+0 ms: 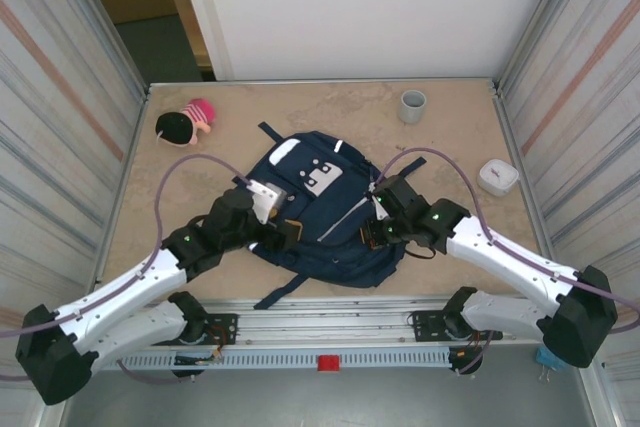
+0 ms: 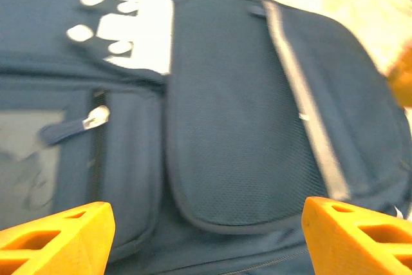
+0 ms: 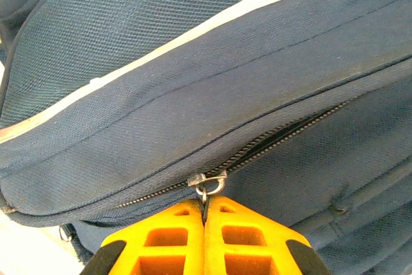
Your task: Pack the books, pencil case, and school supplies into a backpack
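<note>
On the backpack [image 1: 312, 219], right claw [image 3: 205, 207] clenched on zipper pull [image 3: 207, 183], left claw [image 2: 206, 216] spread.

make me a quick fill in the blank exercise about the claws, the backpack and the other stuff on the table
1. The right claw is shut on the zipper pull of the ____.
2. The left claw hangs over the backpack with its jaws ____.
3. The grey cup stands near the ____ edge of the table.
4. The white box lies to the backpack's ____.
Missing words: backpack; open; far; right.
</note>
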